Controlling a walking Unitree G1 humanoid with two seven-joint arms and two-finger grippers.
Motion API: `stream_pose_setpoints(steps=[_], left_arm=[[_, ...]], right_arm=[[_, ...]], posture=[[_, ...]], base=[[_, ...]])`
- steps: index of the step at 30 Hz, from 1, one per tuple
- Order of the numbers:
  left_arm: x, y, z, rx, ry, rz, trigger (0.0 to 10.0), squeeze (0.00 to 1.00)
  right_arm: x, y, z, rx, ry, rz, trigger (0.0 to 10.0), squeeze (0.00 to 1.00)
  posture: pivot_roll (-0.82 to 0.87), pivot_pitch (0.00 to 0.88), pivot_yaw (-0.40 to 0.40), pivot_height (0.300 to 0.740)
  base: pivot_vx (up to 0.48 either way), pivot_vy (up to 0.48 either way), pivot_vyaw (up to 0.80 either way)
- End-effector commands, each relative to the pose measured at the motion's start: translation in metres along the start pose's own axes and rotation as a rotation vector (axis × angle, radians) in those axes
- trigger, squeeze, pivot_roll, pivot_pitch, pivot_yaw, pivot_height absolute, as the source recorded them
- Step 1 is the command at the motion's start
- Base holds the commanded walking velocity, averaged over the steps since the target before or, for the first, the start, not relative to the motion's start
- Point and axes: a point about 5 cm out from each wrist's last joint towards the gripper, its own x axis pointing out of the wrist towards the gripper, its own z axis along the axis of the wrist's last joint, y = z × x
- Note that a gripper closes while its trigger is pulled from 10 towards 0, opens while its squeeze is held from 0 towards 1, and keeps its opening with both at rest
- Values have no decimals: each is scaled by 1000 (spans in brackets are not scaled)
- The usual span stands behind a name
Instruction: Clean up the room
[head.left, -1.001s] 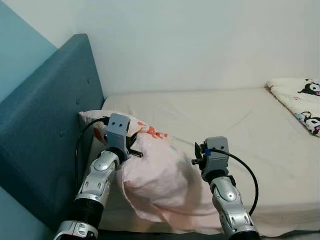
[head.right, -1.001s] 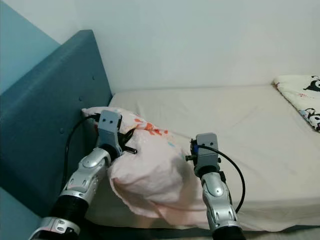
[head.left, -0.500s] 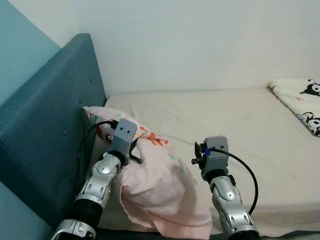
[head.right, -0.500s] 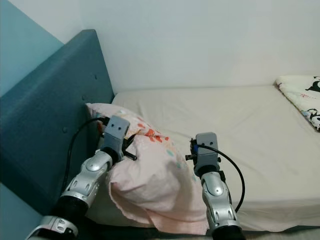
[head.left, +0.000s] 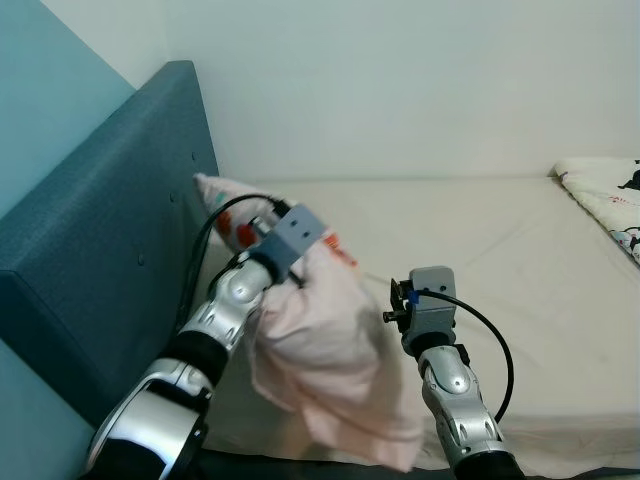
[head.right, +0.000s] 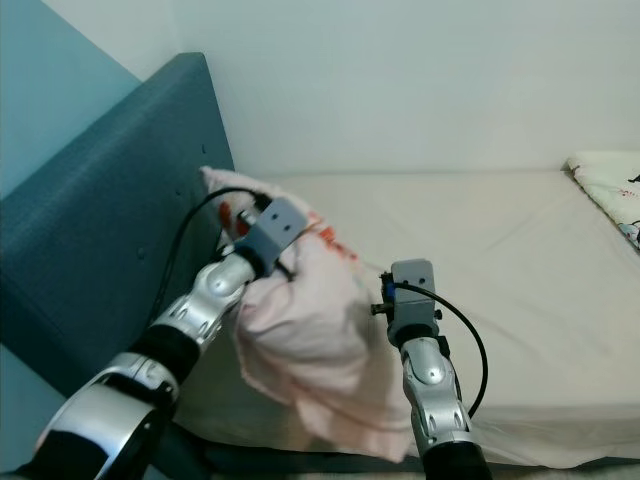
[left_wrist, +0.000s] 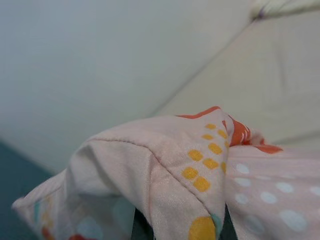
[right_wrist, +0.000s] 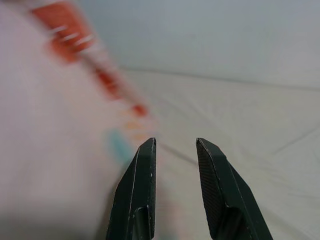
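A: Where is the pillow (head.left: 320, 350) now?

B: The pink pillow with orange and teal dots is lifted above the bed (head.left: 500, 260). The left tool (head.left: 300, 262) holds it by its upper part; in the left wrist view the fabric (left_wrist: 170, 165) is bunched over the black fingers (left_wrist: 141, 227), so the tool is closed on the cloth. The rest of the pillow hangs down below this tool, over the near edge of the mattress.

A: And what is next to that tool?

B: The blue padded headboard (head.left: 110, 250) is just beside it, on its outer side, and one corner of the pillow points up toward the headboard. Behind the tool is the white wall (head.left: 400, 90).

A: What about the right tool (right_wrist: 175, 150)?

B: It is beside the hanging pillow, on the pillow's right side. Its two fingers (right_wrist: 137, 190) stand a little apart with nothing between them, and the pink cloth (right_wrist: 60, 140) is blurred just beside the left finger. I cannot tell if it touches. Far from this tool, at the right end of the bed, lies a blanket with cartoon prints (head.left: 605, 195)
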Motion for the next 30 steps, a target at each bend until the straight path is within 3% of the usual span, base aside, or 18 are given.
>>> stream_pose_setpoints(steps=[1, 2, 4, 9, 10, 14, 16, 18, 19, 23, 25, 30], left_arm=[[8, 8, 25, -9, -124, 24, 10000, 0], [19, 13, 46, -99, -183, 55, 10000, 0], [25, 18, 57, -136, -209, 78, 10000, 0], [28, 25, 56, -99, -184, 99, 10000, 0], [25, 29, 40, -46, -103, 121, 10000, 0], [23, 31, 31, -31, -59, 133, 10000, 0], [16, 33, 6, -24, 82, 177, 10000, 0], [14, 33, 0, -30, 122, 190, 10000, 0], [7, 32, -16, -45, 207, 221, 10000, 0], [5, 31, -22, -54, 235, 229, 10000, 0], [-7, 26, -43, -86, 330, 298, 10000, 0], [-19, 19, -59, -105, 392, 375, 10000, 0]], right_arm=[[0, 1, -3, -7, 16, 2, 10000, 0], [0, 2, -2, -10, 13, 5, 10000, 0], [1, 1, -2, -12, 12, 6, 10000, 0], [1, 1, -2, -17, 13, 13, 10000, 0], [2, 2, -2, -26, 14, 22, 10000, 0], [1, 3, -3, -28, 15, 26, 10000, 0], [0, 4, -4, -29, 23, 35, 10000, 0], [0, 4, -4, -29, 25, 38, 10000, 0], [-2, 4, -6, -29, 30, 43, 10000, 0], [-3, 4, -6, -28, 32, 44, 10000, 0], [-6, 2, -8, -30, 39, 43, 10000, 0], [-8, 2, -9, -33, 42, 42, 10000, 0]], posture=[[-40, 23, 34, 740], [-44, 26, 35, 740], [-43, 26, 31, 740], [-44, 29, 29, 740], [-47, 37, 29, 740], [-47, 37, 29, 740], [-52, 48, 29, 740], [-52, 48, 29, 740], [-56, 53, 30, 740], [-56, 53, 30, 740], [-64, 66, 30, 740], [-74, 76, 33, 740]], base=[[0, 0, 0], [0, 0, 0], [0, 0, 0], [0, 0, 0], [0, 0, 0], [0, 0, 0], [0, 0, 0], [0, 0, 0], [0, 0, 0], [0, 0, 0], [0, 0, 0], [0, 0, 0]])
